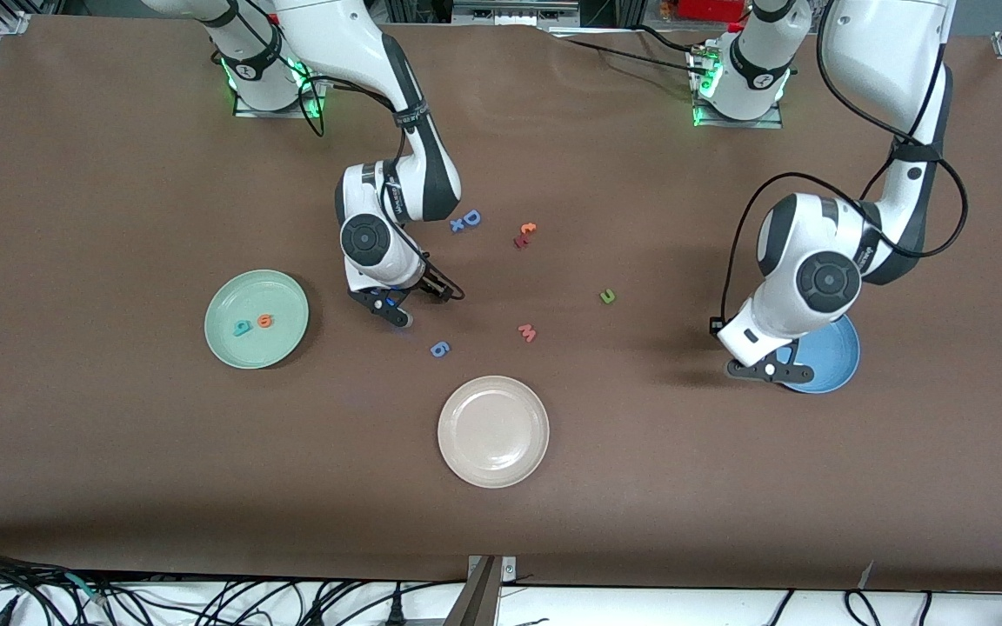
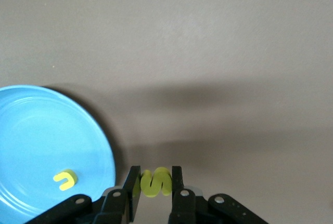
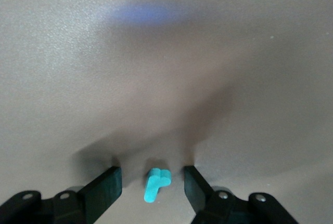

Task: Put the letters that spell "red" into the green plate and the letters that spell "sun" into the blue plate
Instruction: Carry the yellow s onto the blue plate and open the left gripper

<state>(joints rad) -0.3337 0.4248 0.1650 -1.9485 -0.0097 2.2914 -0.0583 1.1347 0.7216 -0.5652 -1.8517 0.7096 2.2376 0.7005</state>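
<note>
A: The counter (image 1: 118, 174) is plain brown; the green plate (image 1: 285, 296) at frame left is pale mint, holding a teal "d" (image 1: 243, 327) and an orange "e" (image 1: 265, 321).

B: The blue plate (image 2: 31, 130) carries a yellow "u" (image 2: 65, 179). The "s" (image 2: 156, 182) is yellow, the "r" (image 3: 156, 183) teal, the centre plate (image 1: 493, 430) cream.

The toy letters themselves read: blue "D" (image 1: 471, 217), blue "6" (image 1: 439, 349), pink "m" (image 1: 527, 332), yellow "s" (image 2: 156, 182).
</note>
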